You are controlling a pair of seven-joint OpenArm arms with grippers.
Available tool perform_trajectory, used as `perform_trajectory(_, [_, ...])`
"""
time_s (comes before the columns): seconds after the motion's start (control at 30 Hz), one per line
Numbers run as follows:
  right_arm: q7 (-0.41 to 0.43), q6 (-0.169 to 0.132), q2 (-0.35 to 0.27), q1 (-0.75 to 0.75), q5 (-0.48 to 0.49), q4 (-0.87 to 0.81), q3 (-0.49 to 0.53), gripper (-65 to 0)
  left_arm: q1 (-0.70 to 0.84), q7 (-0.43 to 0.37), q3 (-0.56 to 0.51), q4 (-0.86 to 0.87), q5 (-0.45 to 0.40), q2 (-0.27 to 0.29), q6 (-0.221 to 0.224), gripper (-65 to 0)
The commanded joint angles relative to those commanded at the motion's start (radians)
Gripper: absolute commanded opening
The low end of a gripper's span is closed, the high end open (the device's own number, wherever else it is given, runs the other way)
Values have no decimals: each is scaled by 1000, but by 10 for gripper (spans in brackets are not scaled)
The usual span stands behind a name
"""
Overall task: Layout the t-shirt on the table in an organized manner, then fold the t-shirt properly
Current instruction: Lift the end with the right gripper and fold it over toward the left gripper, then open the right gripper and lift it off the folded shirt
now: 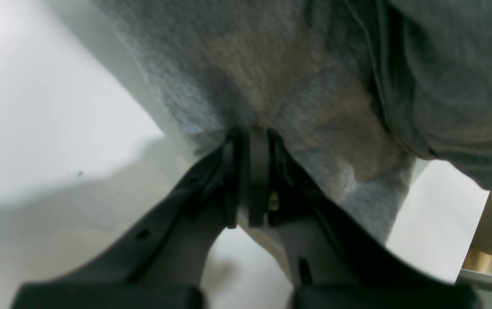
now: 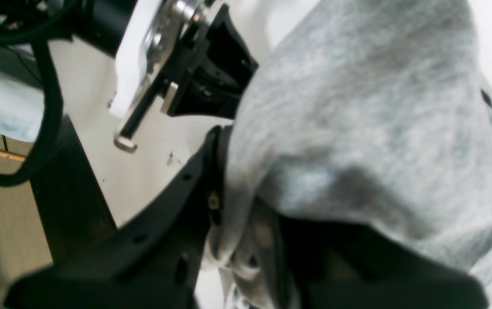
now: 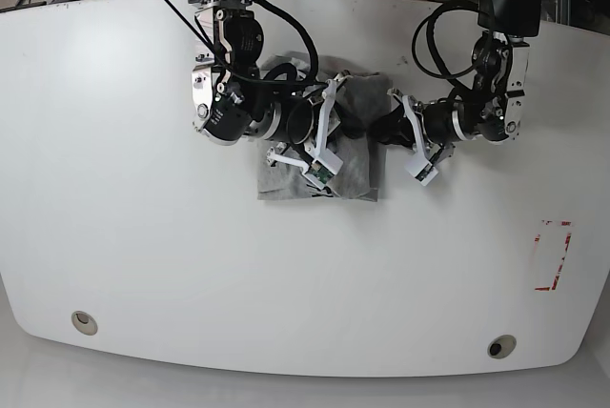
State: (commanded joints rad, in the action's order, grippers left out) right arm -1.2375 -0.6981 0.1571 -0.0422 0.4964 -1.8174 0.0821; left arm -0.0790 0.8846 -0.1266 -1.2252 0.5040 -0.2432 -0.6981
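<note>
Heather-grey cotton fills most of what I see from both wrists: the t-shirt (image 3: 324, 165) lies bunched into a compact, roughly rectangular heap on the white table (image 3: 124, 217), toward the far middle of the top, between my two arms. From the base view its near edge runs fairly straight, while the upper part is hidden under my wrists and cables.

My left gripper (image 1: 252, 137) has its jaws drawn tight together on a pinch of the cloth; the fabric gathers into a pucker right at the tips and fans out above them. A thicker fold with a stitched hem (image 1: 405, 141) hangs to the right of that pinch, and bare glossy tabletop shows on the left.

My right gripper (image 2: 233, 201) is also closed down narrow on the shirt. Cloth is wedged between the two black fingers and spills over the right-hand one, billowing up in a big soft mound. A few small dark marks (image 2: 486, 98) show on the fabric near its far edge, too blurred to read. Behind the mound I can see my other wrist's black and white housing (image 2: 173, 56) close against the cloth.

A red tape rectangle (image 3: 552, 255) sits well apart, and two round grommet holes (image 3: 84, 321) lie along the near edge.
</note>
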Motion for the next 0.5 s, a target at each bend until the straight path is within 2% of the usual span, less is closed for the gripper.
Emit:
perform_trajectory(0.07, [0,0,0,-2,-2,0,0,-640,0,0,0,0,0,2,0,-617])
perform_trajectory(0.1, [0,0,0,-2,-2,0,0,-610,0,0,0,0,0,2,0,-617])
perform_trajectory(0.17, [0,0,0,-2,-2,0,3,-501,0,0,0,0,0,2,0,-617])
perform_trajectory(0.23, [0,0,0,-2,2,0,6,-363,0,0,0,0,0,2,0,-617])
perform_trajectory(0.27, [0,0,0,-2,3,0,12,-319,0,0,0,0,0,2,0,-617])
perform_trajectory(0.37, [0,0,0,-5,5,0,75,-114,0,0,0,0,0,2,0,-617])
perform_trajectory(0.43, [2,0,0,-18,6,0,115,-21,0,0,0,0,0,2,0,-617])
perform_trajectory(0.5, [2,0,0,-25,6,0,140,0,0,0,0,0,0,2,0,-617])
